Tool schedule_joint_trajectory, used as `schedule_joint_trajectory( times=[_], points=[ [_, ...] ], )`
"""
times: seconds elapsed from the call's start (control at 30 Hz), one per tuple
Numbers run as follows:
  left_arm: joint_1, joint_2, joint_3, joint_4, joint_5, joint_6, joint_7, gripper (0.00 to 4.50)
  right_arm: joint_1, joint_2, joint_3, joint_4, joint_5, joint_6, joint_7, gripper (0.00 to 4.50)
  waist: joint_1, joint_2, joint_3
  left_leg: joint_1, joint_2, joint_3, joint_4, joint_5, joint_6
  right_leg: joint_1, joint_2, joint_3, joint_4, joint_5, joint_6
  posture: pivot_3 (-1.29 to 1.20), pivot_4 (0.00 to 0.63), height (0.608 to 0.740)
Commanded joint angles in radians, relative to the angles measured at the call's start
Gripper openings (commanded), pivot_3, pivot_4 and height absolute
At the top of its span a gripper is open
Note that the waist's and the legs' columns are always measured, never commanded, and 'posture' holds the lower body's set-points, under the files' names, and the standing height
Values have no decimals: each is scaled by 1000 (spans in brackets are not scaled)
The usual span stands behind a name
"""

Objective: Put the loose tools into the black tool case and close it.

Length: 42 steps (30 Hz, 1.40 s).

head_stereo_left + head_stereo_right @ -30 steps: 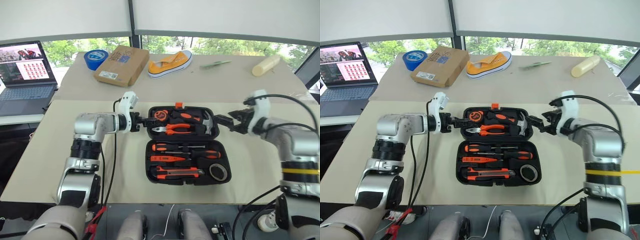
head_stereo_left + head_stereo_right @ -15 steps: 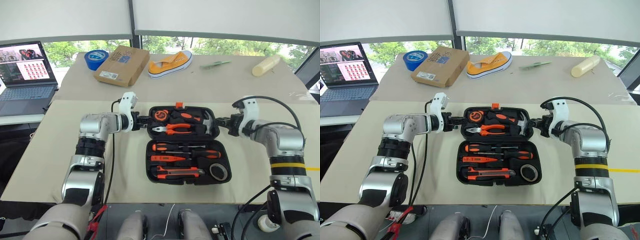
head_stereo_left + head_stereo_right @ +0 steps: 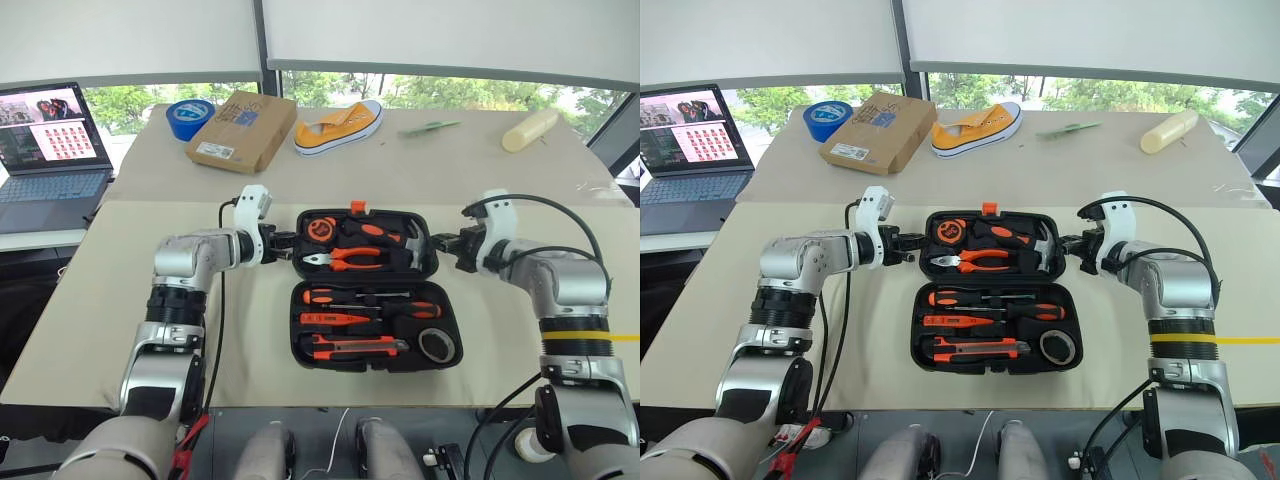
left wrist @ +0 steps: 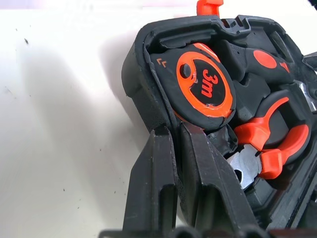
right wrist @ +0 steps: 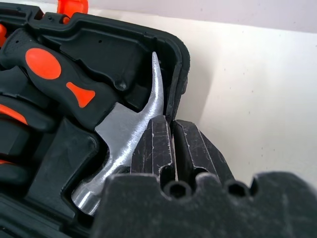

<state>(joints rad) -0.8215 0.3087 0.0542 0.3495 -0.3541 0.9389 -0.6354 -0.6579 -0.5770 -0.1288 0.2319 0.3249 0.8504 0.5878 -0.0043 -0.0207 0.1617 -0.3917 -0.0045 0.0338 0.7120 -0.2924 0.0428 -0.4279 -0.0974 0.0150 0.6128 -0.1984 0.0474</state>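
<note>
- The black moulded plastic tool case (image 3: 373, 288) lies open and flat on the near part of the beige desk (image 3: 90, 300), its small orange latch (image 3: 357, 208) on the far edge.
- In its near half we see two long screwdrivers with orange-black handles (image 3: 370, 303), an orange-black utility knife (image 3: 355, 346) and a small dark tape roll (image 3: 436, 344), each seated in a shaped slot.
- In its far half sit a round orange-black tape measure (image 4: 200, 84), orange-handled pliers (image 3: 345, 260) and a steel-headed hammer (image 5: 131, 126).
- Our left gripper (image 4: 179, 144) has its jaws pinched narrow on the left wall of the far half, beside the tape measure.
- Our right gripper (image 5: 172, 136) has its jaws pinched narrow on the right wall of the far half, next to the hammer's claw.
- Farther back on the desk lie a brown cardboard box (image 3: 241, 130), a blue tape roll (image 3: 190, 118), a yellow canvas shoe (image 3: 339, 125) and a pale cylindrical object (image 3: 530, 129).
- An open laptop (image 3: 47, 150) stands at the far left, off the desk's edge.
</note>
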Motion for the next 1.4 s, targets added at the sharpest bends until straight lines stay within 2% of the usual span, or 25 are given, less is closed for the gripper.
schedule_joint_trajectory(
  times=[0.03, 0.13, 0.2, 0.3, 0.43, 0.53, 0.73, 0.9, 0.97, 1.0, 1.07, 1.17, 1.2, 1.23, 1.37, 1.4],
  points=[
    [-26, -19, -39, -84, -8, -131, -63, 0, -66, 22, -38, -35, 10, -115, -12, 29, 0, 0, 0, 0, 0, 0, 0, 0, 0, 0, 0, 0, 0, 0, 0, 0, 150, 735],
    [-44, -26, -50, -94, 7, -224, -73, 0, -101, 28, -10, -43, -21, -181, -14, 29, -3, 0, 0, -3, 0, 0, 0, 0, -1, -3, 0, 0, 0, 0, 0, 0, 150, 735],
    [-51, -33, -56, -95, 20, -286, -79, 0, -117, 27, 15, -31, -64, -272, -11, 29, -5, 0, 0, -11, -1, 1, 1, 2, -3, -13, -1, 1, 3, 0, 0, 0, 150, 735],
    [-58, -46, -50, -98, 22, -350, -76, 0, -153, 48, -11, -20, -81, -352, -44, 29, -6, 0, 0, -14, -2, 1, 1, 3, -5, -18, -1, 1, 5, 1, 0, 0, 150, 735],
    [-25, -34, -75, -124, 44, -440, -101, 0, -137, 44, -4, -38, -97, -421, -17, 29, -7, 0, 0, -19, -5, 1, 1, 4, -5, -23, -2, 1, 7, 1, 0, 0, 150, 735],
    [44, -9, -106, -176, 73, -521, -137, 0, -68, 29, 13, -94, -101, -454, 19, 29, -8, 0, 0, -21, -6, 2, 1, 4, -5, -27, -3, 1, 10, 1, 0, 0, 150, 735],
    [256, 59, -126, -343, 145, -687, -130, 0, 185, -30, -1, -263, -113, -594, 82, 29, -9, 0, 0, -18, -6, 2, 0, 4, -4, -28, -4, 0, 13, 1, 0, 0, 150, 735],
    [416, 114, -88, -507, 121, -639, -105, 0, 384, -77, -88, -416, -30, -625, 171, 29, -8, 0, 0, -10, -7, 2, 1, 1, 0, -20, -6, 1, 12, 1, 0, 0, 150, 735],
    [509, 152, -53, -606, 86, -585, -107, 754, 488, -112, -157, -500, 38, -590, 221, 605, -8, 0, 0, -2, -4, 2, 0, -5, 11, -10, -4, 0, 10, 0, 0, 0, 150, 735],
    [552, 170, -27, -654, 62, -552, -106, 844, 536, -130, -195, -538, 66, -571, 241, 729, -8, 1, 0, -2, -4, 2, 0, -5, 11, -10, -5, 0, 10, 0, 0, 0, 150, 735],
    [628, 212, 40, -741, 11, -475, -98, 1556, 634, -170, -281, -603, 115, -521, 271, 1415, -7, 1, 0, -1, -4, 3, 0, -6, 12, -10, -5, 0, 10, 0, 0, 0, 150, 735],
    [683, 302, 136, -793, -85, -356, -126, 2496, 820, -254, -401, -684, 196, -455, 394, 2318, 2, 0, 0, -2, -2, 2, 0, -6, 12, -10, -5, -1, 9, 0, 0, 0, 150, 735],
    [684, 335, 156, -785, -113, -324, -147, 2934, 880, -281, -432, -702, 219, -432, 442, 2436, 7, 0, 0, -1, -2, 2, 1, -6, 12, -9, -5, -1, 9, 0, 0, 0, 150, 735],
    [671, 369, 164, -755, -121, -317, -175, 3157, 946, -307, -458, -718, 234, -421, 504, 2436, 11, 0, 0, 0, -2, 2, 2, -6, 12, -8, -5, -1, 8, 0, -1, 0, 150, 735],
    [538, 442, 81, -552, -53, -397, -267, 3157, 1104, -381, -466, -742, 253, -415, 665, 2436, 23, -1, 0, 14, 0, 2, 0, -7, 13, 10, -2, -3, -3, 0, -2, 0, 150, 735],
    [485, 443, 37, -482, -16, -444, -290, 3189, 1108, -390, -440, -739, 238, -431, 673, 2169, 22, -1, 0, 15, 1, 2, 0, -7, 13, 10, 0, -3, -3, 0, -2, 0, 150, 735]
  ],
)
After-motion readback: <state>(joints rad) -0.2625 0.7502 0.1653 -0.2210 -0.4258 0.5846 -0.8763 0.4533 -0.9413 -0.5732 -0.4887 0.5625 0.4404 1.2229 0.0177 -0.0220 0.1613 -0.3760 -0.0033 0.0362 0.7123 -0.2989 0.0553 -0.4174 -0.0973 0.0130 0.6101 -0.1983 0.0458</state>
